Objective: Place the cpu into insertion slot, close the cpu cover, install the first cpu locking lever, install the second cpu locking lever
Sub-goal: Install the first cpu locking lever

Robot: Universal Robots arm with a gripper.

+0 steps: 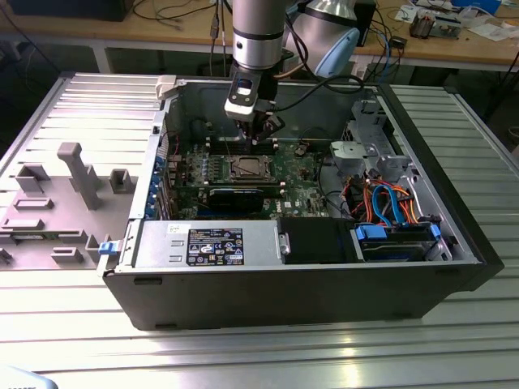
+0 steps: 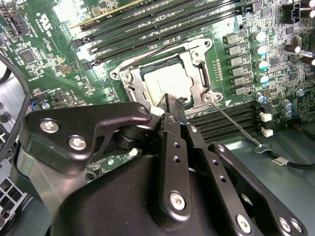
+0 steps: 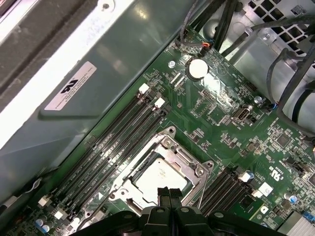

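Gripper [image 1: 259, 134] on an upright arm [image 1: 258, 32] reaches down into an open computer case [image 1: 324, 275] that lies on a ribbed metal table [image 1: 259, 348]. Its two black fingers [image 3: 164, 194] are pressed together with nothing between them. In both wrist views their tips are over one edge of the socket; whether they touch it cannot be told.

The cpu [image 2: 165, 83], a dull silver square, sits flat in the socket on the green motherboard [image 2: 49, 54]. The cover [image 2: 194, 61], a silvery frame, lies down around it, and the cpu's top shows through its window. One thin wire lever [image 2: 236, 123] angles out from a corner of the socket, swung away from the frame and crossing the memory slots [image 2: 206, 129]. A second wire runs along the opposite side of the socket; whether it is hooked down cannot be told. In the exterior view the socket lies just below the gripper, near the board's middle.
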